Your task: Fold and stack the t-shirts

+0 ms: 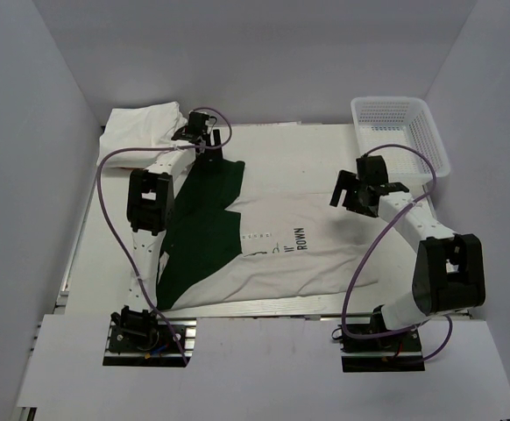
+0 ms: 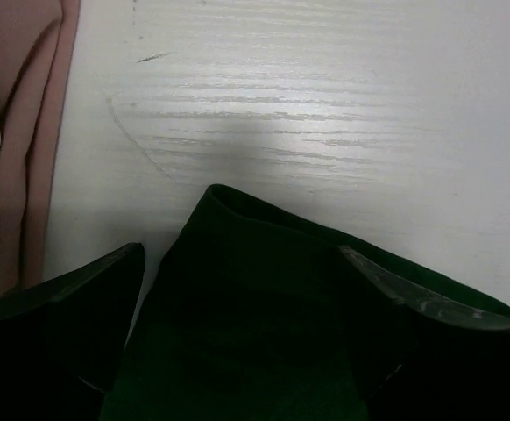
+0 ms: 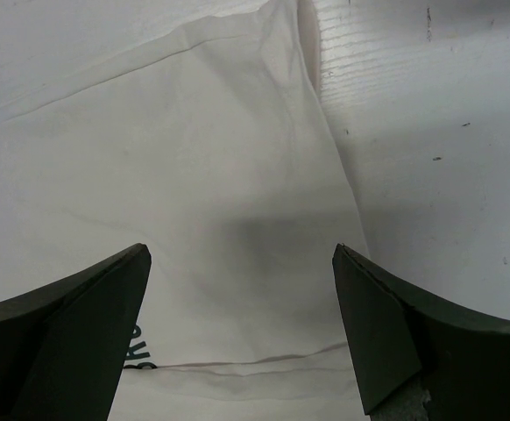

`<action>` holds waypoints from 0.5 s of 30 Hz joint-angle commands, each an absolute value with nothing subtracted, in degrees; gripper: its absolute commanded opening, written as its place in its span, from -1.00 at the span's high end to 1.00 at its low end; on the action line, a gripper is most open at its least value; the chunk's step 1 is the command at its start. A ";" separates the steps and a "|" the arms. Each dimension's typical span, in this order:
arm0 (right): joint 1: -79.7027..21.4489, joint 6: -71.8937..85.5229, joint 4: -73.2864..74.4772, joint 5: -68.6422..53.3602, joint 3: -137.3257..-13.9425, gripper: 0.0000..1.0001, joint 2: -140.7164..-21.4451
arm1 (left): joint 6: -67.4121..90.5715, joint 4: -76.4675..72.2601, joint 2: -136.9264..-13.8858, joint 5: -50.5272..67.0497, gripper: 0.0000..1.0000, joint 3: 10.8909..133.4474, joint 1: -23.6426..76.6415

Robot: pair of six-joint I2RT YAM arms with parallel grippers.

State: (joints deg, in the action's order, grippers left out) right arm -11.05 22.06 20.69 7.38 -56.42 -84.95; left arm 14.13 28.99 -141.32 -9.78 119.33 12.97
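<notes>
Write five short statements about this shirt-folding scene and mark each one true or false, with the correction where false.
1. The left gripper and the right gripper both have their jaws open. True.
2. The left gripper is over the white body of the printed t-shirt. False: it is over the shirt's dark green cloth.
3. The white basket stands at the far left. False: it stands at the far right.
4. A pile of white cloth lies at the far left. True.
5. The right gripper holds the printed t-shirt lifted in the air. False: it is open above the shirt's white cloth, which lies flat.
</notes>
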 commanded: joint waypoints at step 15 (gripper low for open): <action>-11.51 22.76 17.66 8.17 -59.94 -0.81 -86.92 | 17.23 30.94 -140.36 -14.06 1.00 116.19 14.15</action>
